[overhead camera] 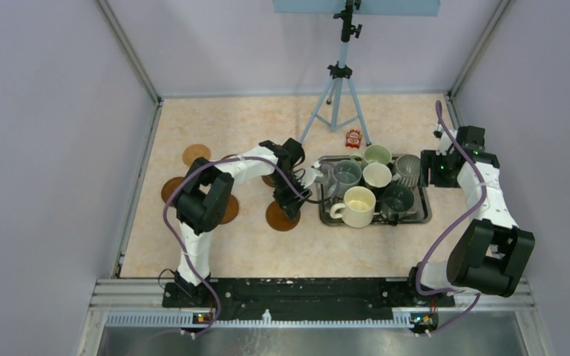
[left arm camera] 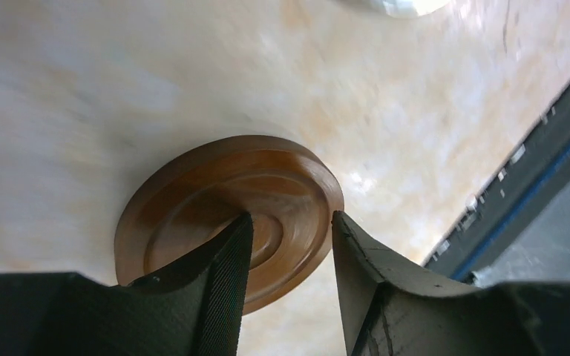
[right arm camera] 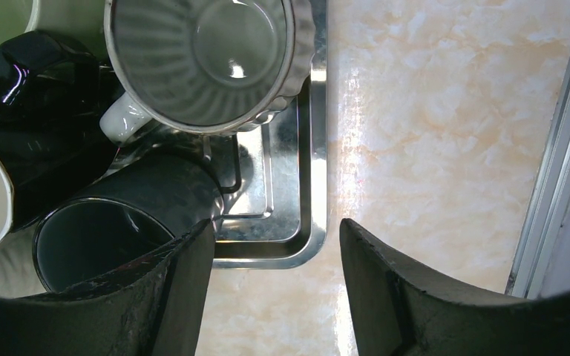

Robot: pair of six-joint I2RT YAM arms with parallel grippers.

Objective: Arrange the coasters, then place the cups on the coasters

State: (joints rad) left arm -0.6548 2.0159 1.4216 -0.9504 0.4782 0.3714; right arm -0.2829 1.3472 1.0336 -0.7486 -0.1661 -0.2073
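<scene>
Several reddish-brown coasters (overhead camera: 196, 154) lie on the left half of the table. One coaster (overhead camera: 282, 216) (left arm camera: 230, 215) lies flat just left of the tray. My left gripper (overhead camera: 291, 202) (left arm camera: 291, 222) is sliding it along the table, open. One of its fingers (left arm camera: 223, 274) is over the coaster's middle and the other stands by its rim. The cups stand crowded in the steel tray (overhead camera: 423, 215): pale green (overhead camera: 377, 154), grey-blue (overhead camera: 346, 174), white (overhead camera: 376, 176), ribbed grey (overhead camera: 407, 169) (right arm camera: 208, 59), cream (overhead camera: 358, 205) and dark (overhead camera: 397, 199) (right arm camera: 104, 230). My right gripper (overhead camera: 432, 169) (right arm camera: 274, 230) is open above the tray's corner (right arm camera: 304, 222), holding nothing.
A tripod (overhead camera: 339, 96) stands at the back of the table, with a small red packet (overhead camera: 353, 138) by its foot. Walls close in the table on the left, right and back.
</scene>
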